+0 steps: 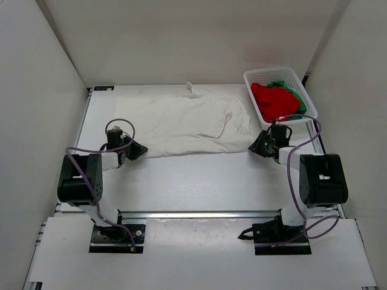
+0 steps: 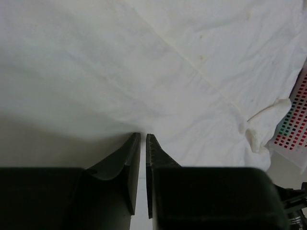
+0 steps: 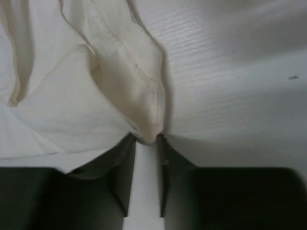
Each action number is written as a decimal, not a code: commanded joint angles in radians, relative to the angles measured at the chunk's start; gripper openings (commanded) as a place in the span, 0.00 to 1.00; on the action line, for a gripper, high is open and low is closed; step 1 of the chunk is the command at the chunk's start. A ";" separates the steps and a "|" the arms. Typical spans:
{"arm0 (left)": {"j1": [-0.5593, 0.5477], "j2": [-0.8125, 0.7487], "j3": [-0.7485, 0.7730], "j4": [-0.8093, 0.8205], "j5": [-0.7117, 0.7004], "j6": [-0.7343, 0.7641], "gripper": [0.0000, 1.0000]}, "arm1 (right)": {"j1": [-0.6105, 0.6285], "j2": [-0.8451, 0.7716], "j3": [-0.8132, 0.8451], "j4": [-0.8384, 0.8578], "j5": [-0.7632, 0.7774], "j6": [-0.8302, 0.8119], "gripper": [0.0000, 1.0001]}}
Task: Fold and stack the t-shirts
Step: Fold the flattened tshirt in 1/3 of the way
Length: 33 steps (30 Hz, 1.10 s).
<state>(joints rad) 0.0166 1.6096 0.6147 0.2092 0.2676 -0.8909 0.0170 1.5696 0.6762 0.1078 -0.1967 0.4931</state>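
Corners explain the pose. The white t-shirt lies spread flat across the far half of the table, and each arm sets its claw at one near corner of it. That reads as the setup for dragging the shirt toward me by its near corners, not yet a first fold.

On the left, the left gripper sits low at the shirt's near-left corner. From its wrist camera the two fingers stand almost together, with only a thin slit between them and the tips right at the hem line. The view is poor there, so I cannot tell whether a layer of cloth is pinched in or the tips merely touch the edge. Bare tabletop lies to its left and on the near side, so that arm has room to draw back or lift.

Across the middle the near hem runs fairly straight, with wrinkles and a raised fold toward the right sleeve.

On the right, the right gripper is at the near-right corner. Its wrist view shows a rolled fold of seamed hem tucked between the fingertips, so it is clenched on the shirt. Room is tighter here. The white lattice basket stands just beyond, in the far right corner, holding the red t-shirt and green t-shirt bundled together, not yet folded. A fold carried away from the arms would, I judge, need to stay clear of the basket's near rim.
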 commanded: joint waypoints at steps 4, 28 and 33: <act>0.011 0.062 0.056 -0.054 0.041 0.041 0.18 | -0.015 -0.002 -0.004 0.083 -0.012 0.041 0.00; 0.204 -0.496 -0.233 -0.508 0.159 0.311 0.32 | -0.095 -0.872 -0.382 -0.471 -0.136 0.127 0.30; 0.030 -0.539 -0.081 -0.489 0.096 0.280 0.43 | 0.070 -0.817 -0.179 -0.527 0.024 0.068 0.40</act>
<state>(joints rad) 0.1272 1.1046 0.4377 -0.2844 0.4137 -0.6247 0.0013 0.7280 0.3721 -0.4240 -0.2569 0.6052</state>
